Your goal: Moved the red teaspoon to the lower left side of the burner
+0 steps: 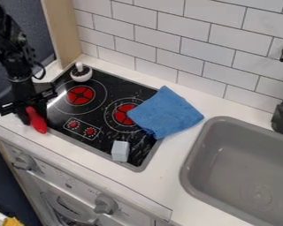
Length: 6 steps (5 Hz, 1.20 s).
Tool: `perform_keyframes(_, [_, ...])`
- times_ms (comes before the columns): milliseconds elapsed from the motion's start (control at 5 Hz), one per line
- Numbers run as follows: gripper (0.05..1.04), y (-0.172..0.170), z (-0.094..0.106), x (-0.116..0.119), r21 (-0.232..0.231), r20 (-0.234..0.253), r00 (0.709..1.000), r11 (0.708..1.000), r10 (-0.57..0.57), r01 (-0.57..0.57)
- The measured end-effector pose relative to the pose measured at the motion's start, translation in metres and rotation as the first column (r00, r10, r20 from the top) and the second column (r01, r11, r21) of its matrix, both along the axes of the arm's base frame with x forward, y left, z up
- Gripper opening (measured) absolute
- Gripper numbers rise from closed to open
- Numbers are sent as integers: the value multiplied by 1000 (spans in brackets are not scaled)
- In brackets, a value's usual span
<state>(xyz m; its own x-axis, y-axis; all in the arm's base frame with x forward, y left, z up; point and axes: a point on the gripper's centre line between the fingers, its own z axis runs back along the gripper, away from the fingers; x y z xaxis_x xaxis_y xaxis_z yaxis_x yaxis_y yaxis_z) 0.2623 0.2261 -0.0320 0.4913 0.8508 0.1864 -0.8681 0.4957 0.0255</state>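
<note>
At the left of the view, the black gripper (pixel 32 114) hangs low over the stove's lower left edge, shut on the red teaspoon (pixel 37 122). The spoon's upper part is between the fingers and partly hidden by them. Its rounded red end points down toward the counter's front, beside the stove's frame. The black burner plate (pixel 99 115) has two red-marked rings, the left one (pixel 81 95) just right of the gripper.
A blue cloth (pixel 165 113) covers the stove's right edge. A pale grey block (pixel 120 151) stands at its front corner, and a small white pot (pixel 81 73) at its back left. The grey sink (pixel 244 165) lies to the right, below a tiled wall.
</note>
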Motion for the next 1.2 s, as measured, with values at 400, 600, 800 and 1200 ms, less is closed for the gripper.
perform_keyframes(400, [772,-8,-1,6,23,2,1000,1000,-14,14])
perform_keyframes(600, [992,-8,0,3,31,-24,1000,999,-5,6])
perform_keyframes(800, [1005,-13,10,4,13,-27,999,999,-32,32])
perform_keyframes(1200, [1001,-21,81,12,106,77,994,992,-79,70])
